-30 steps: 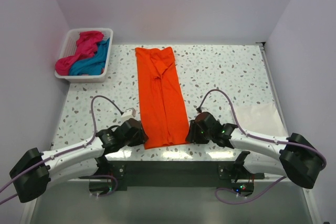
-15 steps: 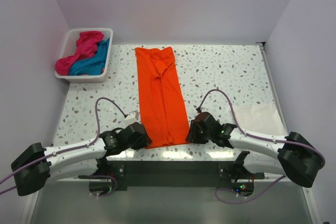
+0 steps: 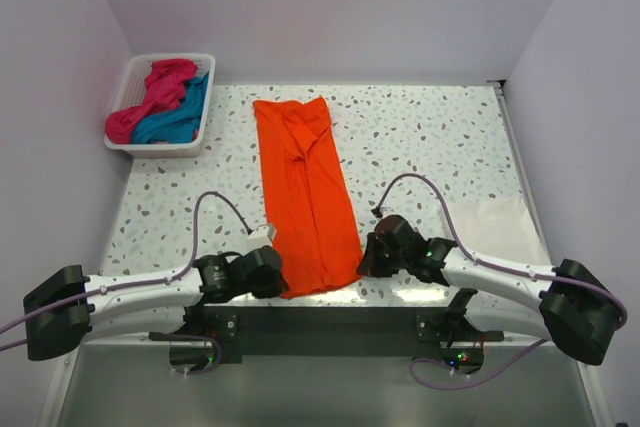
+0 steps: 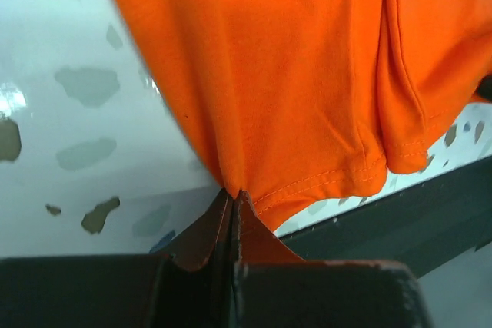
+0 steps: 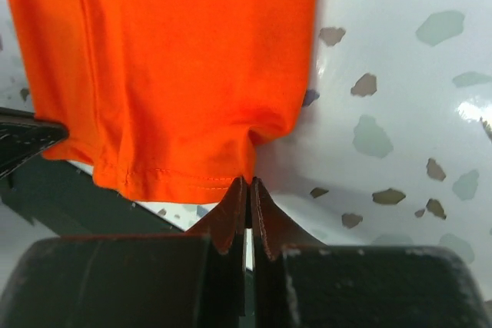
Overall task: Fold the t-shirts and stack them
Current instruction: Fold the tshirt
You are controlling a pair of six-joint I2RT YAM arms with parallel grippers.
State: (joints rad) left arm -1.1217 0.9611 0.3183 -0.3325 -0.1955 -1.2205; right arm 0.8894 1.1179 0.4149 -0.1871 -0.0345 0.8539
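Note:
The orange t-shirt [image 3: 305, 187] lies on the speckled table as a long narrow strip, its hem at the near edge. My left gripper [image 3: 282, 283] is shut on the hem's near-left corner, and in the left wrist view the gripper [image 4: 234, 194] pinches the orange cloth [image 4: 277, 74]. My right gripper [image 3: 362, 265] is shut on the near-right corner; in the right wrist view the gripper [image 5: 247, 182] meets the orange hem [image 5: 177, 97]. The magenta-pink t-shirt [image 3: 158, 85] and the teal-blue t-shirt [image 3: 182, 117] lie crumpled in the basket.
The white slatted basket [image 3: 160, 150] stands at the far left corner against the wall. A pale sheet [image 3: 500, 222] lies on the table's right side. The table's dark front edge [image 4: 400, 220] runs just beneath the shirt's hem. Walls close in left, right and behind.
Both grippers have gone from open to shut on the near corners of the orange t-shirt. The left arm slid nearer and rightward, and the shirt shifted slightly left.

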